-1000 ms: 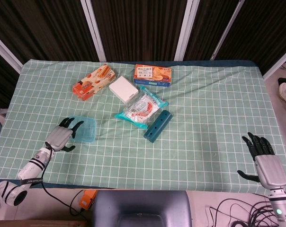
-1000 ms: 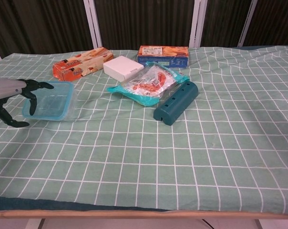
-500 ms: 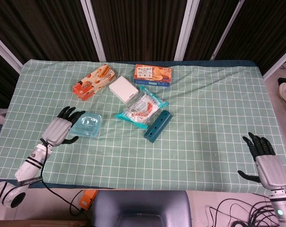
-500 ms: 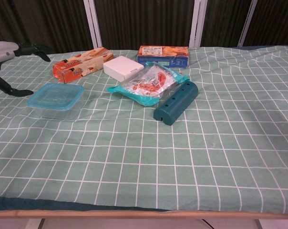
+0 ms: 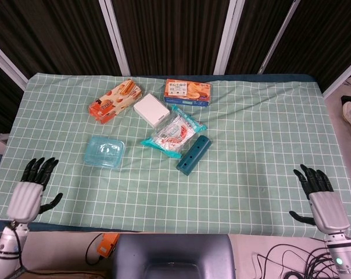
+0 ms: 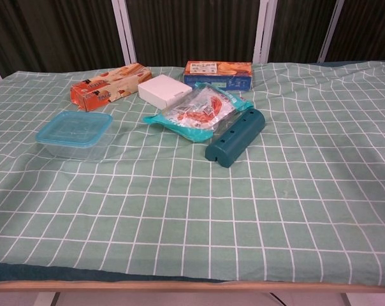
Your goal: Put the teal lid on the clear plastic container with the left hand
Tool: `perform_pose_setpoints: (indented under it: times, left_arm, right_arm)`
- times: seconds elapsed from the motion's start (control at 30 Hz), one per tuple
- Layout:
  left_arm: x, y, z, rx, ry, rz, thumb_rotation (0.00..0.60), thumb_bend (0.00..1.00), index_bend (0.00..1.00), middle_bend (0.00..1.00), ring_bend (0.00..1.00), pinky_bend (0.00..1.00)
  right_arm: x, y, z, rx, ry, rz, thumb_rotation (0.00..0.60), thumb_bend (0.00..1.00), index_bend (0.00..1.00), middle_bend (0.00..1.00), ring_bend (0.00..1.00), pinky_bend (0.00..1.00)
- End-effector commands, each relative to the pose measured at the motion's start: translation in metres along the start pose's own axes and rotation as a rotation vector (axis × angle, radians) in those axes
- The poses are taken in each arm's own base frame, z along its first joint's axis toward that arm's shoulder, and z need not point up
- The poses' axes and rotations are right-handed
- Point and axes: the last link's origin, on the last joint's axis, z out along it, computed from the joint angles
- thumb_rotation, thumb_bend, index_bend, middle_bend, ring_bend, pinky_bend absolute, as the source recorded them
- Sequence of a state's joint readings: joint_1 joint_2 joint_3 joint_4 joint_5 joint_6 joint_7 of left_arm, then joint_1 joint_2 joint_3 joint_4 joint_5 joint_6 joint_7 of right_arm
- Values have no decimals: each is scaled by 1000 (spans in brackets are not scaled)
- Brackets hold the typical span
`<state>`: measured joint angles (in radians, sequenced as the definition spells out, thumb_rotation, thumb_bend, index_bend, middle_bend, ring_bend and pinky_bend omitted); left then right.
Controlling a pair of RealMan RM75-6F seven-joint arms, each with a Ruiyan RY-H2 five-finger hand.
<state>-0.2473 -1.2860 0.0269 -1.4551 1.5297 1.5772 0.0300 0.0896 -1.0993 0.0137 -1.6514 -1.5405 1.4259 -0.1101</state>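
Observation:
The clear plastic container stands on the left part of the checked cloth with the teal lid lying on top of it. My left hand hovers at the table's near left edge, well away from the container, fingers spread and empty. At the near right edge my right hand is also spread and holds nothing. Neither hand shows in the chest view.
Behind the container lie an orange snack box, a white box, a blue-orange biscuit box and a teal-edged snack bag; a dark teal perforated bar lies to the right of the container. Green checked cloth covers the table.
My left hand has let go of the lidded container and drawn back toward the near left edge, leaving the chest view. The container has shifted slightly back and to the right. The right hand barely moved.

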Motion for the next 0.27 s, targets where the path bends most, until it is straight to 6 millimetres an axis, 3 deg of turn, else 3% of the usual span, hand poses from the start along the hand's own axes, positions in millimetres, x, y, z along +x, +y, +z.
perform_pose_setpoints:
  times: [0.03, 0.27]
  left_arm:
    - [0, 3, -27, 20, 20, 62, 600, 253, 0, 49, 0, 0]
    - [2, 1, -26, 24, 0, 64, 600, 255, 0, 50, 0, 0]
  right_arm:
    - [-3, -4, -1, 12, -3, -10, 600, 159, 0, 0, 0, 0]
    - [-4, -5, -6, 15, 2, -24, 600, 159, 0, 0, 0, 0]
